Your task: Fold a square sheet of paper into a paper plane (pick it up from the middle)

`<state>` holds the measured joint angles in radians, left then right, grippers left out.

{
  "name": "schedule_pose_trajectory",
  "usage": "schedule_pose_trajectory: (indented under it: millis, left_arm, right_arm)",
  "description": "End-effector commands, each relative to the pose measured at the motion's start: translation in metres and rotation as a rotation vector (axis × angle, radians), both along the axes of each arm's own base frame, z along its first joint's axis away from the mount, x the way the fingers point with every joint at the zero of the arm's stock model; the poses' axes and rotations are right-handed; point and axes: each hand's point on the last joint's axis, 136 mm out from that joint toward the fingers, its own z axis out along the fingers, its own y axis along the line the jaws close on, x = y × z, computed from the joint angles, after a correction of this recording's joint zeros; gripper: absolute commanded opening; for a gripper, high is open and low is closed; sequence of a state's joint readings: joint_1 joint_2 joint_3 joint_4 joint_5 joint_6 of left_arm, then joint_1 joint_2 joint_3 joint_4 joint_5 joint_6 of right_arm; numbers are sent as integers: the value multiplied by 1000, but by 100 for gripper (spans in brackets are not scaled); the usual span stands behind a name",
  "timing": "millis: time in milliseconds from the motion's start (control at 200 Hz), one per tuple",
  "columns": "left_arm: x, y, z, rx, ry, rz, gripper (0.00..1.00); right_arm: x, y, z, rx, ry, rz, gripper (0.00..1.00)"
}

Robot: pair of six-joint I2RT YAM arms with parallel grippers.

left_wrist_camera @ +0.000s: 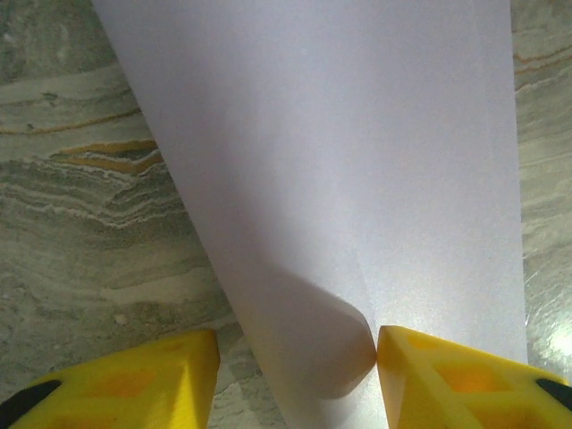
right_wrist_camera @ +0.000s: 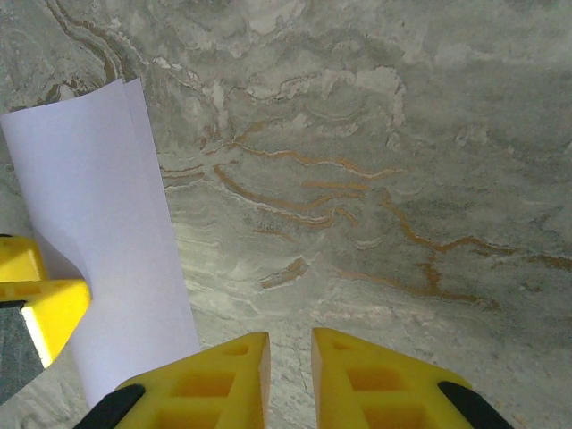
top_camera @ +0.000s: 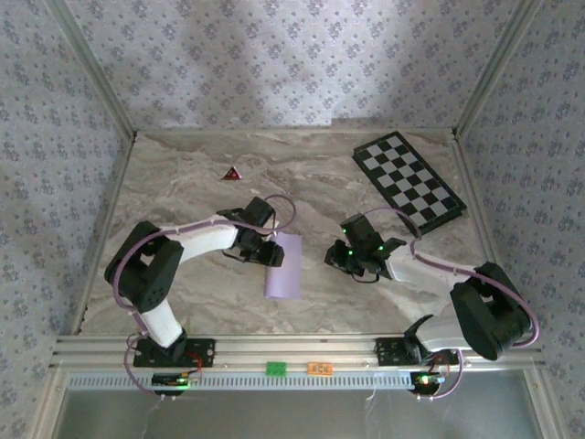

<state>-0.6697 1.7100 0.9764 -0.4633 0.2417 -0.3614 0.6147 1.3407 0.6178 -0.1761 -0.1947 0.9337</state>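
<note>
Two grippers work close to one landmark, the square sheet of paper, which lies as a narrow doubled strip on the marble worktop, near its front edge. Far left of the sheet and farther back sits a small dark red triangle, out of play.

Just at the sheet's left edge, the left gripper stands about half open, straddling the soft rounded fold. One finger touches the bulge and the other stands just clear of it, so nothing is clamped. That placement looks meant to pin or flatten the loop into a crease, since the fold is not yet pressed sharp.

Right of the sheet and apart from it, the right gripper hangs low over bare marble, its jaws drawn to a narrow slit on nothing. It seems to wait clear of the sheet.

Well right of the sheet and farther back lies the checkered board, unused. The plane is at an early stage.
</note>
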Motion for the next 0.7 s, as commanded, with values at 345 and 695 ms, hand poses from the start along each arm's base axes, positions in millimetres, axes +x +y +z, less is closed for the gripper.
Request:
schedule_pose_trajectory:
  millis: [345, 695]
  left_arm:
    - [6, 1, -12, 71, -11, -47, 53]
    - [13, 3, -17, 104, -15, -38, 57]
  right_arm:
    - [-2, 2, -4, -8, 4, 20, 22]
    - [-3, 8, -6, -1, 13, 33, 23]
